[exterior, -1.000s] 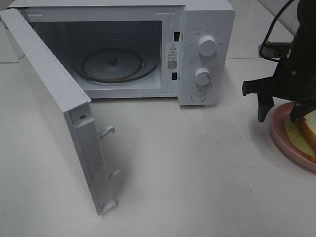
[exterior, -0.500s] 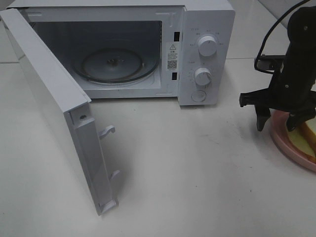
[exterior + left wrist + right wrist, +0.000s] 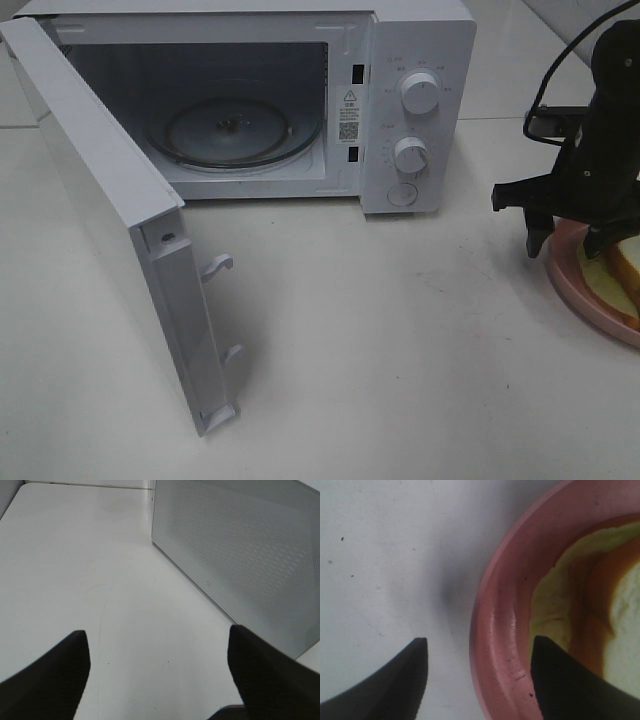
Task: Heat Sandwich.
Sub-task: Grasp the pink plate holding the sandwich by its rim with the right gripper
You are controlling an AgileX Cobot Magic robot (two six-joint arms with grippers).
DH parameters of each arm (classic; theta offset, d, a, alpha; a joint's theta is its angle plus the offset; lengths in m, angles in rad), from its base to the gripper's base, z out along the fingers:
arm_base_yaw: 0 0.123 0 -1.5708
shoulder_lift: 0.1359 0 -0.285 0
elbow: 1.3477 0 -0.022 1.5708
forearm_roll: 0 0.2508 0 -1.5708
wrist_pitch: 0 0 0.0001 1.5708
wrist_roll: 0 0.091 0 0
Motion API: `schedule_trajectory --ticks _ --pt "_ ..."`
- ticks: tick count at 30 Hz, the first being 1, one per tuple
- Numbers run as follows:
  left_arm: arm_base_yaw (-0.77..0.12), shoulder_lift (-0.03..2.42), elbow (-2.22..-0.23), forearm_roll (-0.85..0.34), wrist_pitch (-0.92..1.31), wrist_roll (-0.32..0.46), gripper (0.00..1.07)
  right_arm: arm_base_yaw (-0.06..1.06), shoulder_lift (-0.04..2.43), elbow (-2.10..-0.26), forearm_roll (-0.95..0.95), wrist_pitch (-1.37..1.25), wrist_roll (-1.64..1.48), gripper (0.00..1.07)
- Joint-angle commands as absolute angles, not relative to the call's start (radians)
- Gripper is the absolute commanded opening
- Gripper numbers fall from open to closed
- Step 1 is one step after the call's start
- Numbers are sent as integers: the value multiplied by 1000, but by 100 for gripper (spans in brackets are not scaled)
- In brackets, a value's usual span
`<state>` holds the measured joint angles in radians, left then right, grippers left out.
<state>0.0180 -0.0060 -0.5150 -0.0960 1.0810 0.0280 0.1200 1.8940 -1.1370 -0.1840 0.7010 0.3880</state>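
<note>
Your right gripper (image 3: 566,252) hangs with its jaws apart, straddling the left rim of the pink plate (image 3: 585,315). One finger is outside over the table (image 3: 400,350), the other inside the plate beside the sandwich (image 3: 622,270). Nothing is clamped yet.

The sandwich lies on that plate at the table's right side, well apart from the microwave (image 3: 420,100), whose door (image 3: 100,200) stands wide open. Its glass turntable (image 3: 235,130) is bare.

The step looks like gripping the plate by its rim:
- Seat the rim deep between the fingers before you close.
- Keep the inner finger off the bread and filling.
- Squeeze firmly, since a one-sided hold may let the plate tip.
- Lift level, so the sandwich doesn't slide.

Your left gripper (image 3: 159,632) is spread wide and empty beside the microwave's perforated panel. Leave it clear of the path.
</note>
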Motion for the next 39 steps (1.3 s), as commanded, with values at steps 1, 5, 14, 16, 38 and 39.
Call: schedule_trajectory --ticks 1,5,14,16,38,39 --pt "19 -10 -514 -99 1068 23 73 117 1909 -1130 -191 697 394 60" --pt "19 -10 -514 -99 1068 23 73 117 1941 -1130 -193 700 394 60" --pt "19 -10 -514 -99 1068 23 73 117 1993 -1130 -218 692 394 59" --pt "19 -10 -514 -99 1068 23 73 117 2005 -1130 -218 678 394 57" --pt "19 -10 -514 -99 1068 23 73 117 2036 -1130 -225 700 394 0" --pt "19 -10 -514 -99 1068 23 73 117 2036 -1130 -226 701 394 0"
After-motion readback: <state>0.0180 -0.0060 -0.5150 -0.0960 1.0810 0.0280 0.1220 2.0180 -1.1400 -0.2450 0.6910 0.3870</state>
